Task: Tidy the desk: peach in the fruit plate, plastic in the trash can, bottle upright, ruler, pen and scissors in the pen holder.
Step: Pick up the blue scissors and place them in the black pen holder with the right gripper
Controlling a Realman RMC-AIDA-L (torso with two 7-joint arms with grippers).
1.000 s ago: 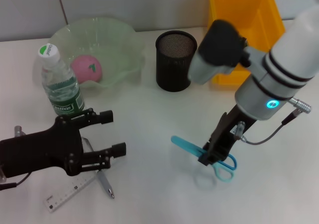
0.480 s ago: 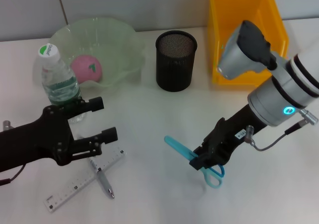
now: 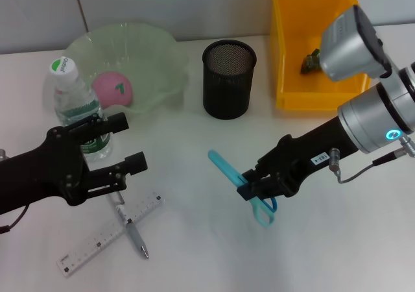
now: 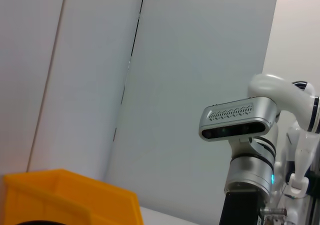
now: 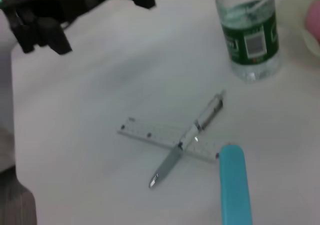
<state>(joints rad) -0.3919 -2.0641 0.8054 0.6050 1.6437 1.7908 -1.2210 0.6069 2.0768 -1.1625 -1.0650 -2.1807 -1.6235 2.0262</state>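
Observation:
My right gripper (image 3: 249,187) is shut on the blue scissors (image 3: 224,165) and holds them tilted above the table, right of centre; their blade (image 5: 234,185) shows in the right wrist view. The black mesh pen holder (image 3: 229,78) stands behind. A clear ruler (image 3: 97,243) and a silver pen (image 3: 135,233) lie crossed at the front left, also seen as ruler (image 5: 150,134) and pen (image 5: 172,160). My left gripper (image 3: 126,144) is open high above the table, beside the upright bottle (image 3: 76,104). The pink peach (image 3: 113,89) rests in the green fruit plate (image 3: 162,52). Crumpled plastic (image 3: 312,61) lies in the yellow trash can (image 3: 285,58).
A white wall rises close behind the plate, pen holder and trash can. The bottle (image 5: 247,35) stands near the ruler and pen. In the left wrist view only the wall, the yellow trash can (image 4: 65,200) and part of the robot show.
My right gripper has swung left with the scissors and lifted them off the table. The left gripper has moved back toward the bottle, away from the ruler and pen.

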